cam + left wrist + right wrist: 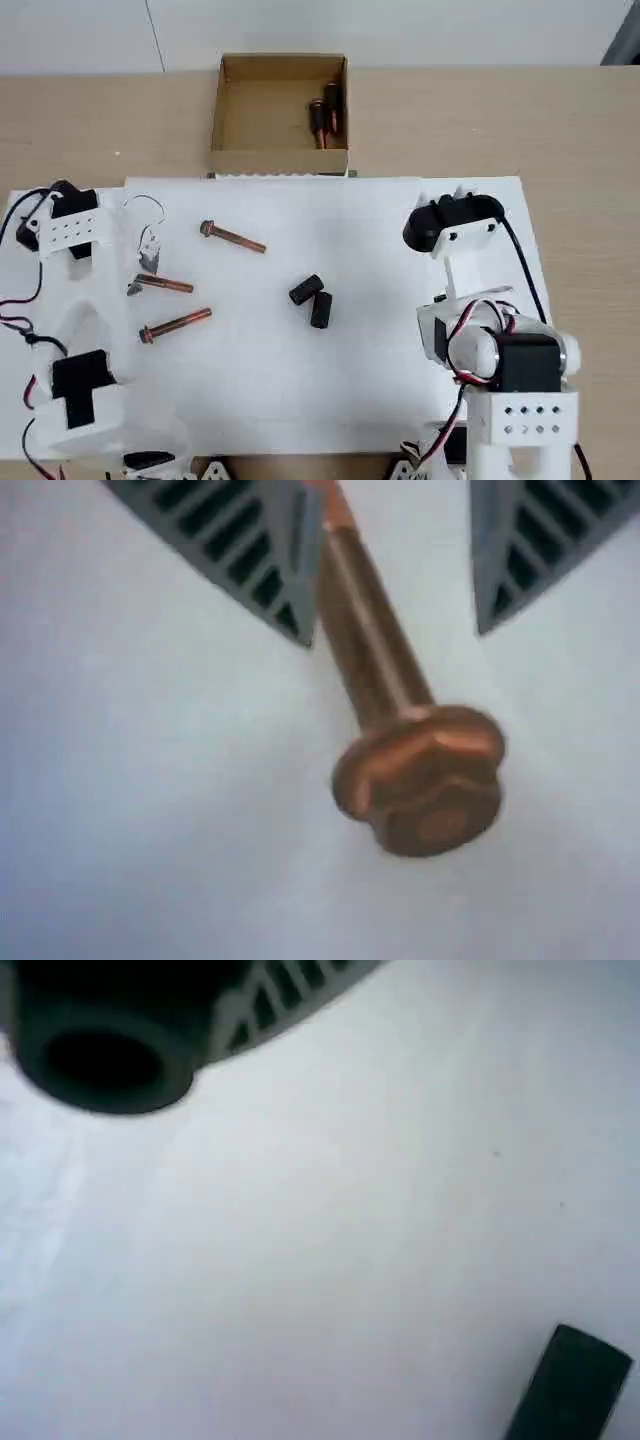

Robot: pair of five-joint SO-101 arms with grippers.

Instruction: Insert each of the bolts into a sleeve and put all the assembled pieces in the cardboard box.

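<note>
Three copper bolts lie at the left of the white mat [400, 200]: one [232, 237] farthest back, a middle one [166, 285], and a near one [175, 325]. My left gripper [146, 268] is open over the middle bolt [400, 730]. Its grey fingers [250, 550] straddle the shank, and one touches it. Two black sleeves [307, 289] [321, 309] lie mid-mat. My right gripper [428, 228] hangs over the mat's right side, shut on a third black sleeve [100, 1055] beside its grey finger [285, 995]. Another sleeve [572, 1385] lies farther off.
The cardboard box [232, 110] stands behind the mat's far edge with assembled bolt-and-sleeve pieces [326, 115] in its right part. Both arm bases stand at the near corners. Bare mat lies between the sleeves and the right arm.
</note>
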